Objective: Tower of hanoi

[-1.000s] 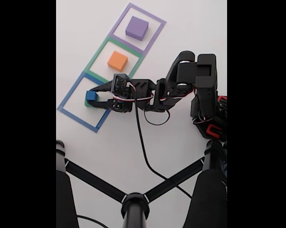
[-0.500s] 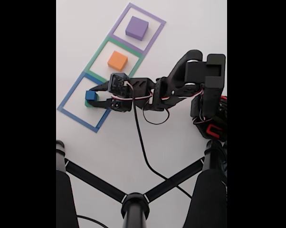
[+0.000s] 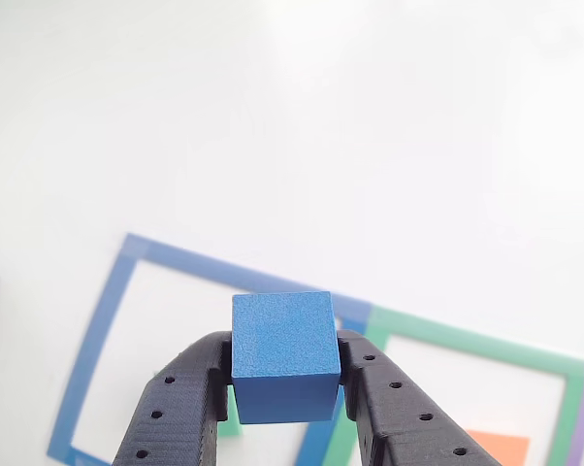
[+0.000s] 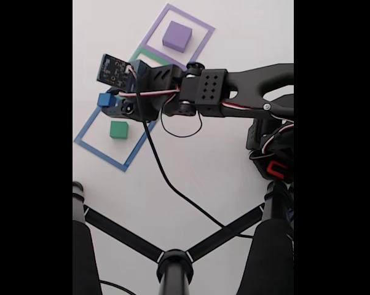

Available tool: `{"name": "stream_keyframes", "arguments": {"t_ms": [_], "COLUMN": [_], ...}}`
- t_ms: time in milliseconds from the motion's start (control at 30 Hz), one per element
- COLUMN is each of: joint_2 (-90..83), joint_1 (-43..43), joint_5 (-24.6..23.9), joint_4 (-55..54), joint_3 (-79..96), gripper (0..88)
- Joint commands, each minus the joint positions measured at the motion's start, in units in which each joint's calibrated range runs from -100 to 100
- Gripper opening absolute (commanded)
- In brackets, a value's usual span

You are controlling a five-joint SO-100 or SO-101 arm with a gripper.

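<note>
So the small matte blue foam cube (image 3: 282, 355) is being pinched squarely by the black two-finger gripper (image 3: 284, 383); it's best carried level, well above the green block (image 4: 118, 129) below.

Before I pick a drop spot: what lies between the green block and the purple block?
In the fixed view, the gripper, shut on the blue cube, crosses between the green block and the purple block.

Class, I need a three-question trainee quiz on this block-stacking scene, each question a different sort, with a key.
1. True or false: the tool grips the blue cube.
2. Which block lies inside the blue tape outline? A purple B green C orange
3. Fill in: the purple block sits inside the ____ outline.

Key: 1 true; 2 B, the green block; 3 purple outline.
</note>
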Motion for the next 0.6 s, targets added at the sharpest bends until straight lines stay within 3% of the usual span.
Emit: {"name": "stream_keyframes", "arguments": {"t_ms": [0, 100, 300, 400, 567], "joint_2": [-4.4, -4.08, -2.87, -3.11, -6.24], "joint_1": [2.84, 4.44, 7.95, 10.54, 16.18], "joint_5": [0.0, 0.0, 0.0, 0.0, 0.0], "joint_4": [28.21, 43.26, 62.93, 68.76, 69.49], "joint_3": [-21.03, -34.12, -53.75, -60.02, -60.92], "gripper": [2.1, 1.9, 1.8, 1.7, 2.4]}}
